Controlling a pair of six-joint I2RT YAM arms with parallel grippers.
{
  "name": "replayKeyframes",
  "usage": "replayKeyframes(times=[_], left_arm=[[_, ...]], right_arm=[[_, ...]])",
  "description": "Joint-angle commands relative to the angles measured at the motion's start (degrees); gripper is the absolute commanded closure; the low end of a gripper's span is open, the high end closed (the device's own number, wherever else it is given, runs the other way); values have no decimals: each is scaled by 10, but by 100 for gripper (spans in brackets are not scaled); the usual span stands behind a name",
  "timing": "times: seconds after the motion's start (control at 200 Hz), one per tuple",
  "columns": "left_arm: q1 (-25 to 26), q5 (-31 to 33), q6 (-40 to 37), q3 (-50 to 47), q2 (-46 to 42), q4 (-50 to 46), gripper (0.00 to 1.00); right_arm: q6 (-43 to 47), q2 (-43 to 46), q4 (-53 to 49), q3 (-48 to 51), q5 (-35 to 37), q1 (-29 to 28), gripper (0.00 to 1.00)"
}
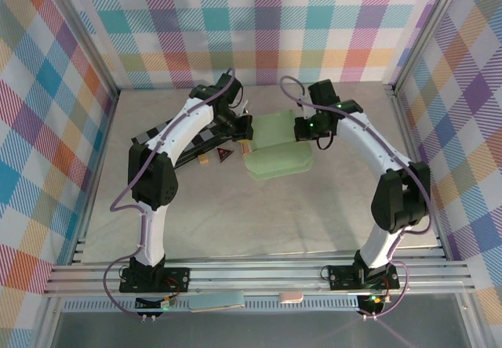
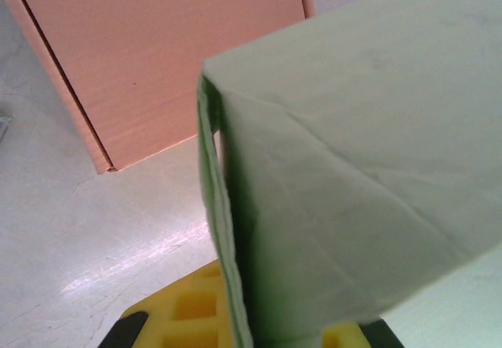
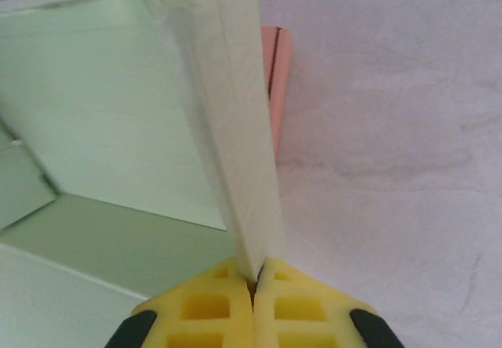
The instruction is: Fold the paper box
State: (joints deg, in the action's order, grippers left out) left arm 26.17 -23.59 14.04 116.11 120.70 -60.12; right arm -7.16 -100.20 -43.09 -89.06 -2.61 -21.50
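The paper box (image 1: pixel 276 158) sits at the middle of the table (image 1: pixel 274 222), between the 2 arms, and I judge it about half made. It has a flat pale green base, with a panel standing up behind it. At least 2 side walls are raised.

The left claw (image 2: pixel 263 326) is closed narrow on the box's left wall, and the folded edge runs up from between its yellow pads (image 2: pixel 188 309). The right claw (image 3: pixel 255 289) is pinched tight on a thin upright flap on the box's right side, with its 2 pads meeting around the paper.

What seems left is tucking these walls so they lock, then bringing the rear panel over as a lid. Whether any tab is already seated cannot be told.

A salmon cardboard piece (image 2: pixel 157 58) lies just beyond the box on the left claw's side, near enough to catch a swinging flap. A checkered black-and-white board (image 1: pixel 157 138) lies under the left arm, and a small dark red triangle (image 1: pixel 225 154) sits just left of the box. Both arms crowd the box, leaving little room to turn it.
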Motion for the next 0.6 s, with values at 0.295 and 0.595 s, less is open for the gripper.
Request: replayKeyframes(times=[0.295,0.595], left_arm=[[5,-8,-10,21,-8,-15,100],[5,-10,-9,21,-9,-15,100]], right_arm=[[-56,-53,-74,-81,298,-87,100],[-20,-36,-62,-96,124,-43,71]])
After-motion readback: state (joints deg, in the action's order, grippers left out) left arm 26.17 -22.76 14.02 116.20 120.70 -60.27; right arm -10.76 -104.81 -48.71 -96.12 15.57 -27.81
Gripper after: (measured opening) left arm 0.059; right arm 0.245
